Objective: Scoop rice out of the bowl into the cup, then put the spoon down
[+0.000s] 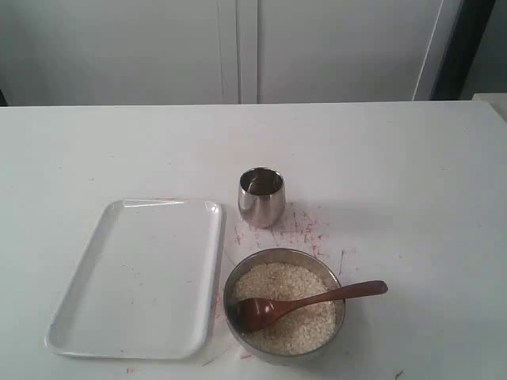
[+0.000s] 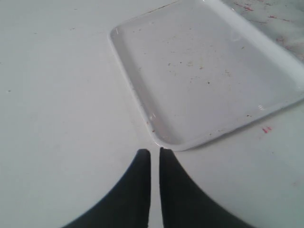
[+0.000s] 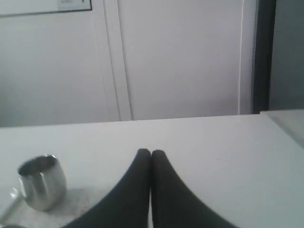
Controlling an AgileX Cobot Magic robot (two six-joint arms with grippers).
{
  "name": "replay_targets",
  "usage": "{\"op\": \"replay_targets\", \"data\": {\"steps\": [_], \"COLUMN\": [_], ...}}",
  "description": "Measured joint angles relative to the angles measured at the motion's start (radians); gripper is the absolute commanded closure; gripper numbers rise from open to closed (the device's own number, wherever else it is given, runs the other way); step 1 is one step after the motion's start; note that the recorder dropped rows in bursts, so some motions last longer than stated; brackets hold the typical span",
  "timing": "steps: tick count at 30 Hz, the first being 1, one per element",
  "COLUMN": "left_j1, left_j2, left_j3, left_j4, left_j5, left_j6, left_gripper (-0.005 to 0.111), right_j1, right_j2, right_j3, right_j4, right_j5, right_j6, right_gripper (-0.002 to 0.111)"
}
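The wide steel bowl [image 1: 338,286] sits at the front of the table, filled with off-white rice [image 1: 297,324]. The dark wooden spoon [image 1: 309,301] lies in it, its oval end on the rice and its handle resting over the right rim. Behind the bowl stands the small steel cup [image 1: 261,196], also in the right wrist view as the cup [image 3: 42,188]. Neither arm shows in the exterior view. My left gripper [image 2: 155,151] is slightly open and empty, hovering by a corner of the white tray. My right gripper [image 3: 151,152] is shut and empty, to the right of the cup.
A white rectangular tray [image 1: 142,273] lies left of the bowl; the tray [image 2: 204,71] also fills the left wrist view. Red marks [image 1: 305,229] stain the table between cup and bowl. White cabinet doors [image 1: 238,47] stand behind the table.
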Motion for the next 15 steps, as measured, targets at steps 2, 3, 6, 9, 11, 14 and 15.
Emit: {"op": "replay_targets", "data": {"steps": [2, 3, 6, 9, 11, 14, 15], "left_j1": [0.0, 0.0, 0.0, 0.0, 0.0, 0.0, 0.0], "left_j2": [0.0, 0.0, 0.0, 0.0, 0.0, 0.0, 0.0], "left_j3": [0.0, 0.0, 0.0, 0.0, 0.0, 0.0, 0.0], "left_j4": [0.0, 0.0, 0.0, 0.0, -0.002, -0.002, -0.002], "left_j5": [0.0, 0.0, 0.0, 0.0, 0.0, 0.0, 0.0], "left_j6": [0.0, 0.0, 0.0, 0.0, 0.0, 0.0, 0.0], "left_gripper": [0.092, 0.092, 0.092, 0.092, 0.092, 0.092, 0.092], "right_j1": [0.0, 0.0, 0.0, 0.0, 0.0, 0.0, 0.0], "right_j2": [0.0, 0.0, 0.0, 0.0, 0.0, 0.0, 0.0], "right_j3": [0.0, 0.0, 0.0, 0.0, 0.0, 0.0, 0.0], "right_j4": [0.044, 0.055, 0.077, 0.083, 0.085, 0.088, 0.096], "right_j5": [-0.019, -0.027, -0.038, -0.057, -0.075, -0.084, -0.088], "right_j6": [0.103, 0.144, 0.252, 0.292, 0.3, 0.305, 0.31], "right_gripper": [0.108, 0.108, 0.108, 0.108, 0.108, 0.108, 0.108]}}
